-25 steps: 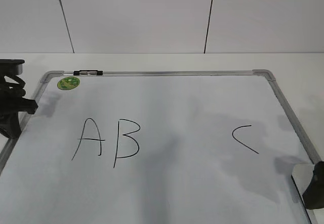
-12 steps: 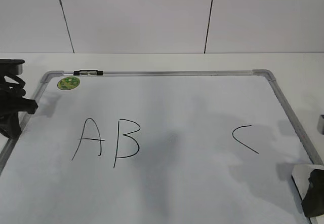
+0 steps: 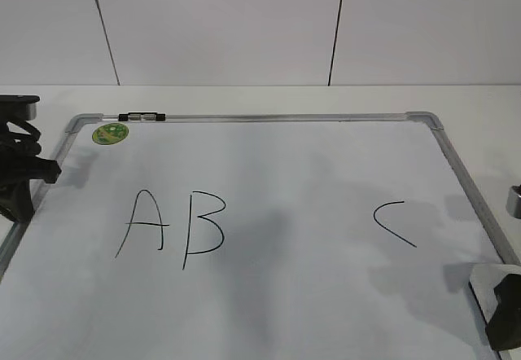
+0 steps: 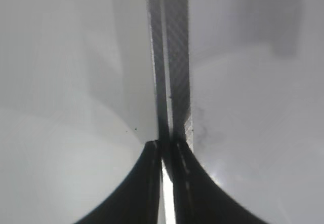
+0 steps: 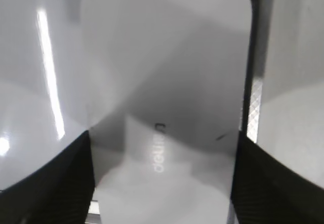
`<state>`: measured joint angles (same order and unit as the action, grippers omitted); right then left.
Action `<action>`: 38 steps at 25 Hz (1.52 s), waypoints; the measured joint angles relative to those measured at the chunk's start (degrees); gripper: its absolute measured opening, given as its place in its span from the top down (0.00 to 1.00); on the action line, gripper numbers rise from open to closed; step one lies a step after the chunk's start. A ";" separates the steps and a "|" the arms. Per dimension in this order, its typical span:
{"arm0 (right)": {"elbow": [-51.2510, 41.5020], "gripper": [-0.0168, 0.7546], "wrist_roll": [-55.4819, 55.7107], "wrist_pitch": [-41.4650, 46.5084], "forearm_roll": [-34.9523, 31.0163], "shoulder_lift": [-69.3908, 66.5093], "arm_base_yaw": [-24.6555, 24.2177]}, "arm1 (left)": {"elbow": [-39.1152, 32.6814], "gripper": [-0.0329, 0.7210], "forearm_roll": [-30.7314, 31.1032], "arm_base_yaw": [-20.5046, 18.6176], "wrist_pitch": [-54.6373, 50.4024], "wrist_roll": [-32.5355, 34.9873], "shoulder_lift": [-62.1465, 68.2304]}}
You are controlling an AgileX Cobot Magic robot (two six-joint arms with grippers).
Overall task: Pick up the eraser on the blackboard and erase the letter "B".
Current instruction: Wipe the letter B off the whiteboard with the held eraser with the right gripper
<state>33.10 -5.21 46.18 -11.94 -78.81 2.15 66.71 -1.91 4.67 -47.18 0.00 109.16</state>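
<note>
The blackboard (image 3: 326, 173) is a white dry-erase board with a grey metal frame. The letter "B" (image 3: 203, 230) is drawn in thin black line left of centre, right of an "A" (image 3: 142, 223). The eraser (image 3: 486, 283), a white rounded block, lies at the board's right edge near the front. It fills the right wrist view (image 5: 167, 57). My right gripper (image 3: 505, 319) (image 5: 163, 143) has a finger against each long side of it. My left gripper (image 3: 20, 205) (image 4: 164, 145) is shut and empty over the board's left frame rail (image 4: 169, 57).
A "C" (image 3: 393, 223) is written on the right half of the board. A round green sticker (image 3: 110, 133) sits at the far left corner, beside a small black clip (image 3: 141, 116) on the top rail. A white table surrounds the board; a panelled wall stands behind.
My right gripper has come lower and slightly left over the eraser. The eraser, the letters and the left arm have not moved.
</note>
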 joint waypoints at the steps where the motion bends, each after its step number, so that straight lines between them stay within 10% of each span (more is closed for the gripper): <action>1: 0.00 0.26 -0.09 0.00 0.00 0.00 0.00 | 0.00 0.93 0.00 0.00 0.00 0.00 0.00; 27: 14.41 0.30 -0.28 11.82 0.32 -0.41 0.23 | 0.12 0.93 0.00 0.00 -0.22 0.00 0.00; 38: 34.21 0.30 7.84 16.23 2.42 -10.73 18.08 | 0.12 0.93 0.00 0.00 -0.22 0.00 0.00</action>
<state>67.31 2.62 62.41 -9.52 -89.53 20.22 66.82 -1.91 4.67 -47.40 0.00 109.16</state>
